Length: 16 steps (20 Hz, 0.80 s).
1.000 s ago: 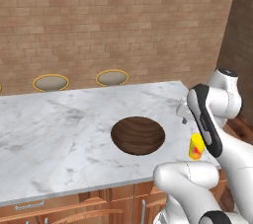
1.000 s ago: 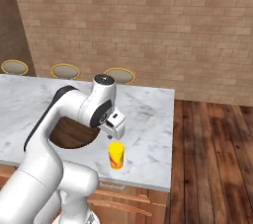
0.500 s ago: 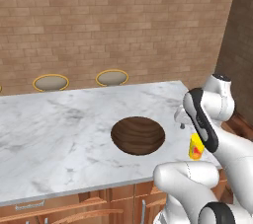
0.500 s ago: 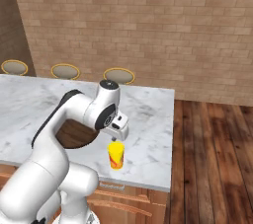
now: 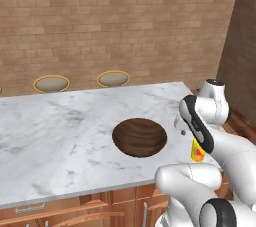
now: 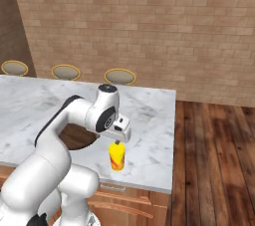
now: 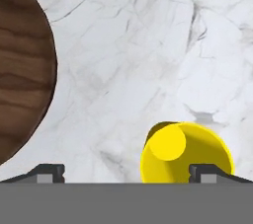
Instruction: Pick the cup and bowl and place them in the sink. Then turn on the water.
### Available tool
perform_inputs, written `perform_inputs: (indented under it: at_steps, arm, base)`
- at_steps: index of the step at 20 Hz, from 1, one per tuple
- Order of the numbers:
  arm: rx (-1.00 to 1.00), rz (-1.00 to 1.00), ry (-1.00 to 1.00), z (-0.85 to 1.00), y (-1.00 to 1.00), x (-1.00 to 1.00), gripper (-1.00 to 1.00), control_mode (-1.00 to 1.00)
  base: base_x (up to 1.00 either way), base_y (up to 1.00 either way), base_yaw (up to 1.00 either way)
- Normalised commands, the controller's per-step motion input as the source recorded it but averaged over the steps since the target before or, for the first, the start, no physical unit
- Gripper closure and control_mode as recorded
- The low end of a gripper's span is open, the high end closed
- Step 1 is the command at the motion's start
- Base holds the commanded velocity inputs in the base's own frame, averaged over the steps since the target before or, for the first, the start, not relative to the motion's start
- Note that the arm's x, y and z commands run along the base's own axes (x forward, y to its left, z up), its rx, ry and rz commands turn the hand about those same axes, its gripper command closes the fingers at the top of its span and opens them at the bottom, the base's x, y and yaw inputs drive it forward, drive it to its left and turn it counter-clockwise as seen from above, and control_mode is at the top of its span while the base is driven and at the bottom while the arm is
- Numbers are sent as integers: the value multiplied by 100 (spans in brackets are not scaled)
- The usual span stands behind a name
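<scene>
Yellow and upright, the cup stands near the tabletop's front right corner, directly beneath the tool, whose jaws are spread wide, though in the hand view it sits off-centre, close against one fingertip.

The bowl sits mid-counter toward the front edge, and the cup stands near the counter's front right corner, apart from the bowl, with a strip of bare marble between them. The open gripper hangs directly over the cup, its right fingertip above the rim. Left and back of the bowl the marble lies bare up to the stools beyond the rear edge.
</scene>
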Motion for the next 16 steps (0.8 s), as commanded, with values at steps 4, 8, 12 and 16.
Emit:
perform_inputs:
  at_steps: [4, 8, 12, 16]
  arm:
    - [-1, 3, 3, -28, -4, 3, -100, -100]
    - [0, 1, 1, -27, -2, 7, -100, -100]
    - [0, 3, 0, -23, -3, 11, -100, -100]
    - [0, 2, 0, -20, -4, 11, -100, -100]
  base:
    - [0, 0, 0]
    - [0, 0, 0]
    - [0, 0, 0]
    - [0, 0, 0]
